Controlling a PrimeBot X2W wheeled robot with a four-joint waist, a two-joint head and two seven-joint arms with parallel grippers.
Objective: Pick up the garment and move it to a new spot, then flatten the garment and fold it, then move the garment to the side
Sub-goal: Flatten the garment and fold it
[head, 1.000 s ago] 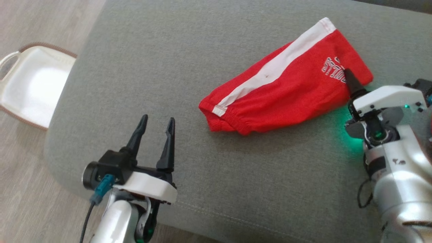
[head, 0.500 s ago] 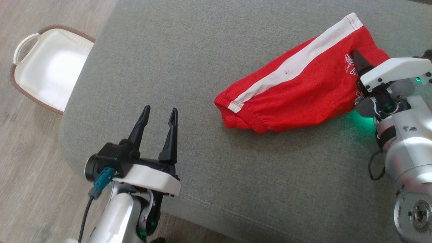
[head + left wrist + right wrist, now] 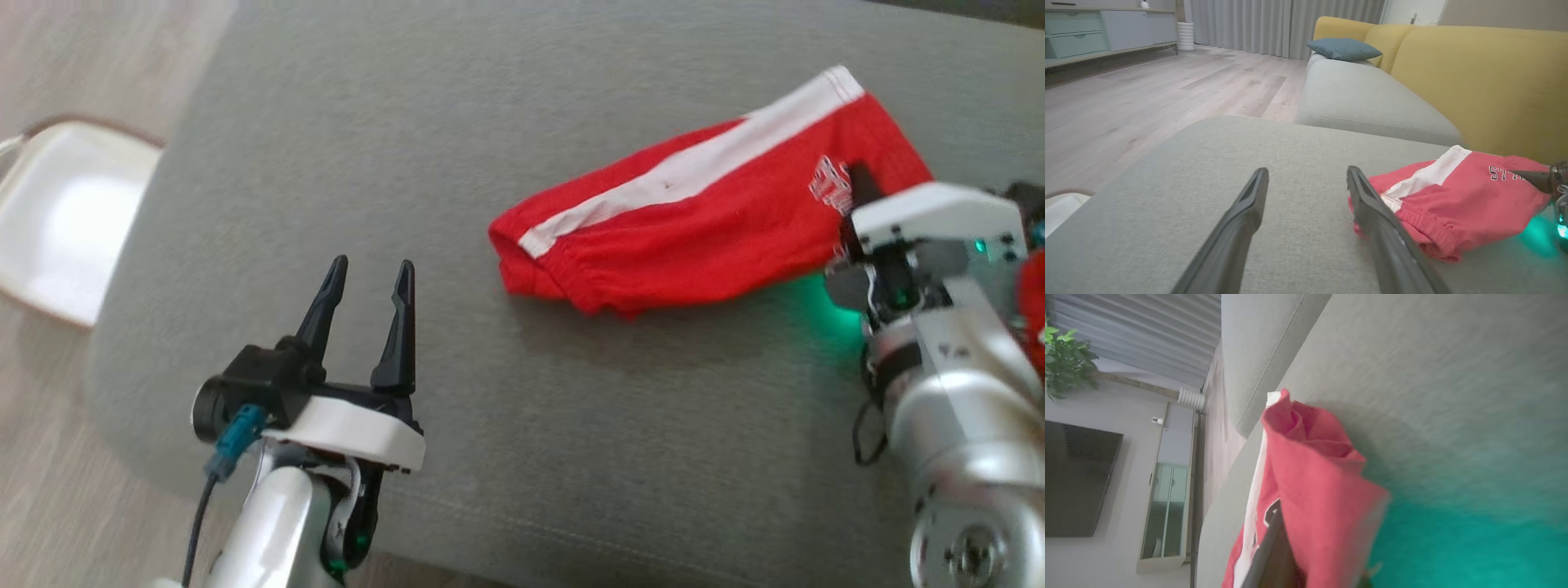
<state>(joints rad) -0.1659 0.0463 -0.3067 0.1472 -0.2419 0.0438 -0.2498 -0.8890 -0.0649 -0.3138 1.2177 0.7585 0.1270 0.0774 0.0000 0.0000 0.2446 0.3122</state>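
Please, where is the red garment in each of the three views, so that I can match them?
Head view: garment right of centre, on the grey cushion.
Left wrist view: garment at lower right, on that cushion.
Right wrist view: garment at lower middle, rising from the bottom edge.
Shared landmark: its white stripe.

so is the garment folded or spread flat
Folded: the garment lies doubled on the grey cushion, layers stacked at its waistband end; right gripper pinches the other end.

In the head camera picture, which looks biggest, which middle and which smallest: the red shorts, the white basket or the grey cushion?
1. grey cushion
2. red shorts
3. white basket, but the picture's edge cuts it off, so it may really be bigger.
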